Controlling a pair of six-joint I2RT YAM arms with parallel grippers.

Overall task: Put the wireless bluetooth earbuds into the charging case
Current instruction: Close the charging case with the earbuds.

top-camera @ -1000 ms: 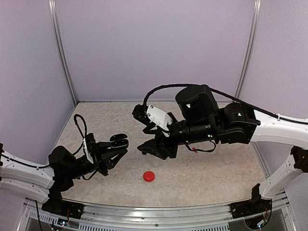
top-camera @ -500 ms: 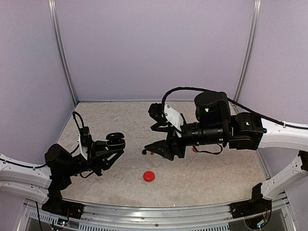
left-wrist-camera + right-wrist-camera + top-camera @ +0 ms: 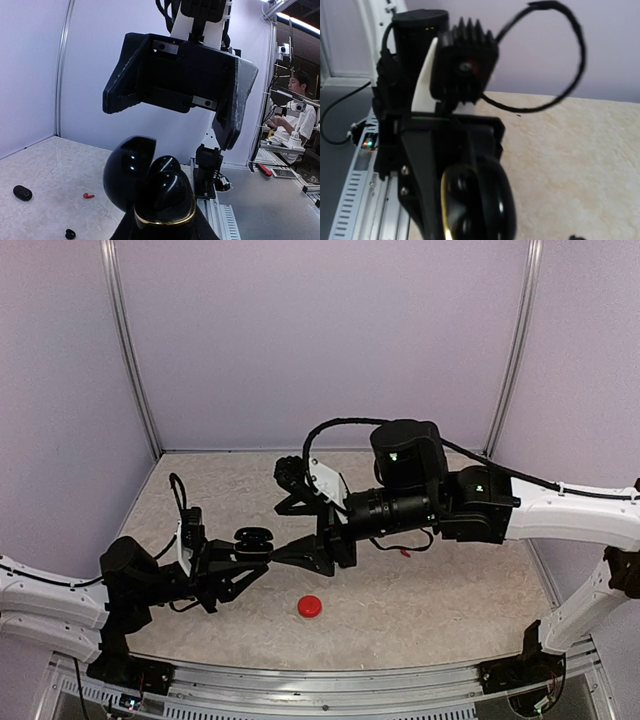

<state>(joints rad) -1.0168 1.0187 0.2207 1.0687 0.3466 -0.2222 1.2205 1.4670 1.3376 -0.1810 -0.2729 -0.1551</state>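
Note:
My left gripper (image 3: 250, 546) is shut on a glossy black charging case (image 3: 165, 200), held up off the table with its lid (image 3: 125, 172) hinged open. Inside the gold-rimmed base sit two rounded black shapes (image 3: 170, 187) that look like earbuds. My right gripper (image 3: 169, 122) hovers just above the case, open, with nothing between its fingers. In the top view the right gripper (image 3: 292, 555) points left, close to the case (image 3: 252, 536). The right wrist view looks into the open case (image 3: 480, 200). A red earbud (image 3: 88, 195) and a black earbud (image 3: 70, 233) lie loose on the table.
A round red case (image 3: 310, 606) lies closed on the table near the front, below both grippers. A small black pebble-like object (image 3: 22, 192) rests on the table beyond the loose earbuds. Walls enclose the table on three sides.
The right gripper has opened wider and shifted slightly back left, close over the case. The left arm has moved the case slightly toward it.

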